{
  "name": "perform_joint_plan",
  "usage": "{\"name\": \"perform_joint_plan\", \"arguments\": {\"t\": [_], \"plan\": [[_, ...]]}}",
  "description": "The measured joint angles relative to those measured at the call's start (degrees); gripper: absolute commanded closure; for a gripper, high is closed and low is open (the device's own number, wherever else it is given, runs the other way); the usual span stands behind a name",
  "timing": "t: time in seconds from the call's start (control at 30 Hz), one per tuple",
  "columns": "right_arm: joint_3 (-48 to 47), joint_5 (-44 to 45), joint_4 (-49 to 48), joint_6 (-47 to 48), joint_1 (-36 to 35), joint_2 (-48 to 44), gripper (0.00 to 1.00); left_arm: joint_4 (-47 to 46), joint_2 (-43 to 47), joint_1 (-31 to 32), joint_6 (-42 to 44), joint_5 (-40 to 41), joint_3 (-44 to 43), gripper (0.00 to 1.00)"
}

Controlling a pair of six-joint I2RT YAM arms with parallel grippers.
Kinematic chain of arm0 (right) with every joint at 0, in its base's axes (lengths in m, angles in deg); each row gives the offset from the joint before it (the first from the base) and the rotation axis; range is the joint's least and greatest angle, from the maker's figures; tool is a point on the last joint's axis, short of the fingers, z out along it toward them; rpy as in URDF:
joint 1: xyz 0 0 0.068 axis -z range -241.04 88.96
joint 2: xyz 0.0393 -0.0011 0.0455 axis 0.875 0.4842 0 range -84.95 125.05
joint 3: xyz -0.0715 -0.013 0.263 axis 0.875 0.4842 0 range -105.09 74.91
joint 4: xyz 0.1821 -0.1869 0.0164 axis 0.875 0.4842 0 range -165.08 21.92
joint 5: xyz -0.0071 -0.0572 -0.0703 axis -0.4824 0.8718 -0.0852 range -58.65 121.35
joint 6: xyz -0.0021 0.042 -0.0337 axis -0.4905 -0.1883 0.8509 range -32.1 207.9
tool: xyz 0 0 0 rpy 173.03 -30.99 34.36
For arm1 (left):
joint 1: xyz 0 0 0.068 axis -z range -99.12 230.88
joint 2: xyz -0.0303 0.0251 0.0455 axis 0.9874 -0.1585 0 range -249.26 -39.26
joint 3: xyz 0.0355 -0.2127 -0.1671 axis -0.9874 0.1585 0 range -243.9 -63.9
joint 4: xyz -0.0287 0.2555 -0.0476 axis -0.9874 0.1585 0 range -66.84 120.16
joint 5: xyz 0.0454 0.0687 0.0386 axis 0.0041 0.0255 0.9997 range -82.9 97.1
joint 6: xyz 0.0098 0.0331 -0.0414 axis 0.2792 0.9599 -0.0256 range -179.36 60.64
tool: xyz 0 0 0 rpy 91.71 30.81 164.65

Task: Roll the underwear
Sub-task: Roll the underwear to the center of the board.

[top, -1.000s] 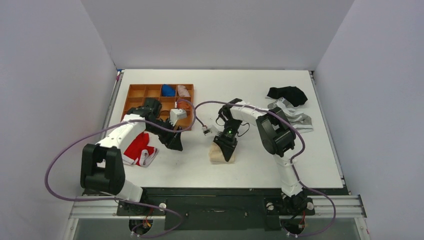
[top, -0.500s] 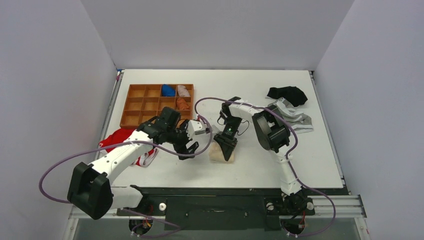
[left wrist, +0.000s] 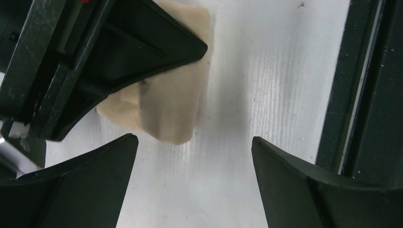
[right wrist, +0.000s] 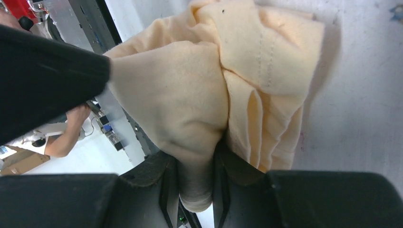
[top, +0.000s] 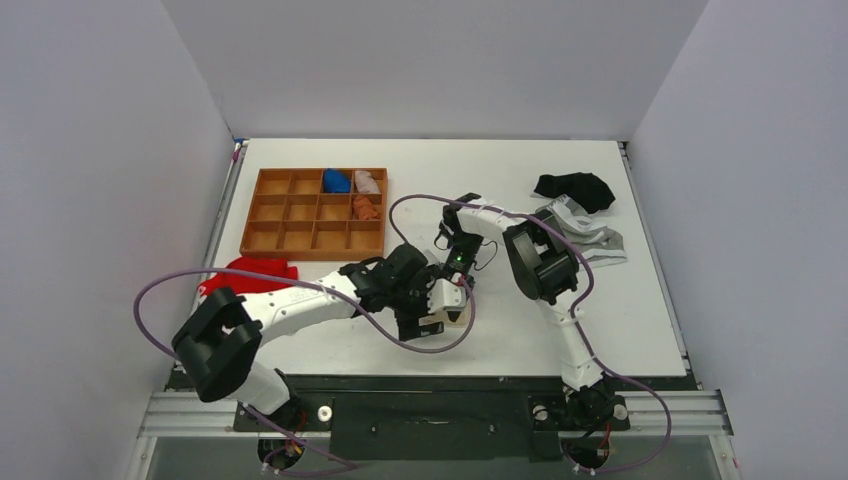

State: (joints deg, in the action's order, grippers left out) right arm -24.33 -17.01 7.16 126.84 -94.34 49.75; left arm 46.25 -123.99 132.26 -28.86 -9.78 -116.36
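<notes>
Underwear (right wrist: 190, 90): cream fabric, bunched and partly folded, on the worktop (top: 600, 320) close to the middle of the near edge. In the top view both grippers cover most of it.

Right gripper (right wrist: 196, 159): clenched on a thick fold of the underwear, with cloth squeezed between the two fingers and spilling out above them. The rest looks to lie on the worktop. Likely reason: it pins the folded layers so that they don't spring open while the other arm takes over.

Left gripper (left wrist: 194, 140): released, jaws spread wide with nothing between them. It hangs just off the free end of the cloth and touches nothing. It reaches in from the left edge side. The wide spread looks set to straddle the bundle's full width for a roll or a tuck.

Axis: in the left wrist view the cloth is an elongated strip with one rounded end facing the open left gripper, and the other end runs under the right gripper's finger. The dark near-edge rail runs alongside it, so the long axis is probably roughly parallel to the near edge, slightly skewed, with the free end toward the left edge. The top view can't confirm this.

Not a tight roll yet, just loose overlapping folds.

Elsewhere:
- Red garment (top: 250, 272) near the left edge.
- Compartment tray (top: 262, 215) toward the far left corner.
- Grey garment (top: 590, 235) and black garment (top: 575, 187) by the right edge.

All of these are well apart from the action.
</notes>
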Motion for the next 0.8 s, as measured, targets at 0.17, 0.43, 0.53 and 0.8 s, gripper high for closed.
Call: {"name": "perform_joint_plan", "arguments": {"t": [0.17, 0.43, 0.53, 0.8], "plan": [[0.00, 0.00, 0.00, -0.04, 0.00, 0.00, 1.00, -4.46, -3.26, 1.42, 1.09, 2.64, 0.00, 0.11], [0.00, 0.00, 0.00, -0.39, 0.15, 0.00, 1.00, -8.76, -4.81, 2.01, 1.73, 4.66, 0.13, 0.14], [0.00, -0.02, 0.00, -0.42, 0.17, 0.00, 1.00, -9.22, -6.05, 2.32, 1.77, 4.68, 0.13, 0.15], [0.00, -0.02, 0.00, -0.44, 0.22, 0.00, 1.00, -10.34, -8.17, 2.60, 1.73, 4.63, 0.50, 0.22]]}}
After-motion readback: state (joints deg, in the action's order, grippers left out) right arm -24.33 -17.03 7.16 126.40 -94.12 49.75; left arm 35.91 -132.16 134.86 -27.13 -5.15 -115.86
